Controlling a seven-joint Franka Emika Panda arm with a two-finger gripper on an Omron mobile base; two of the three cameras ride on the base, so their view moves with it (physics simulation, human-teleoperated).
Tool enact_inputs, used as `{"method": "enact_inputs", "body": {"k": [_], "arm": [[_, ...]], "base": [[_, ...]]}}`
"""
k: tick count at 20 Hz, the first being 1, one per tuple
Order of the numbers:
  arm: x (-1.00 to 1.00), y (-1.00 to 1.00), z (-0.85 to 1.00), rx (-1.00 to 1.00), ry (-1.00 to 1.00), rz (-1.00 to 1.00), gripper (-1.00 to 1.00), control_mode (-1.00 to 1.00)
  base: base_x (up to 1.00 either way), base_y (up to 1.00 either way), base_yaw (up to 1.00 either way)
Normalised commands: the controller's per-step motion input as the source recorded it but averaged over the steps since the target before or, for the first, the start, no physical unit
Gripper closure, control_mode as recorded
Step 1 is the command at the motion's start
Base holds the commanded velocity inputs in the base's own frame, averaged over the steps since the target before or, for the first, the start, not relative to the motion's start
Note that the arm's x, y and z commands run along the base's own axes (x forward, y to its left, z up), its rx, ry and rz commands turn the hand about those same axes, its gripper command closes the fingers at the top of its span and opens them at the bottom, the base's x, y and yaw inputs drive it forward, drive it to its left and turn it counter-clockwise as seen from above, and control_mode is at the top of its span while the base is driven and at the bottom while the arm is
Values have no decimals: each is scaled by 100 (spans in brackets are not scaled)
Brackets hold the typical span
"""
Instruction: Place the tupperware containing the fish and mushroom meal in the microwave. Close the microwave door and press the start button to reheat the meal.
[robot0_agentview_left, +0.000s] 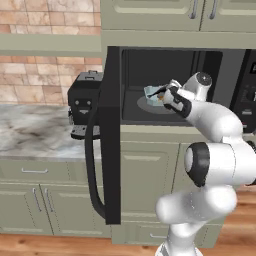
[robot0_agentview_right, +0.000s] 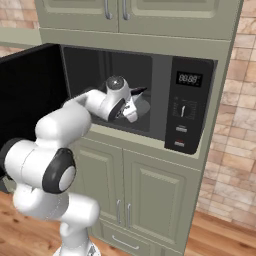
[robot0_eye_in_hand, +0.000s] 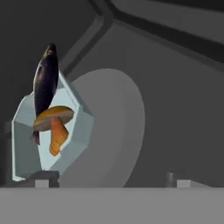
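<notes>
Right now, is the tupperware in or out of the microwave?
In. The tupperware sits on the turntable inside the microwave cavity, with the microwave door open.

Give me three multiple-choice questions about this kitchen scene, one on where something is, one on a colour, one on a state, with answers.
1. Where is the pale-blue translucent tupperware tub?
A. on the marble counter
B. on the round glass turntable inside the black microwave
C. on the wooden floor

2. What colour is the mushroom in the tub?
A. orange
B. green
C. white

3. How is the tall black microwave door?
A. shut
B. removed
C. swung open

Answers:
1 B, the hand view shows the tub resting on the turntable in the microwave cavity.
2 A, the mushroom has an orange cap and stem beside the dark fish.
3 C, the door stands out from the cavity edge-on, with the pincer reaching inside.
</notes>
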Motion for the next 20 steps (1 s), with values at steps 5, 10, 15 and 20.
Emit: {"method": "enact_inputs", "body": {"k": [5, 10, 15, 20], "arm": [[-100, 6, 40, -12, -10, 2, -100, -100], [-100, 1, 59, -19, -3, 15, -100, -100], [-100, 9, 75, -23, -9, 21, -100, -100], [-100, 28, 81, -29, 0, 23, -100, -100]], "base": [[0, 0, 0], [0, 0, 0], [0, 0, 0], [0, 0, 0]]}}
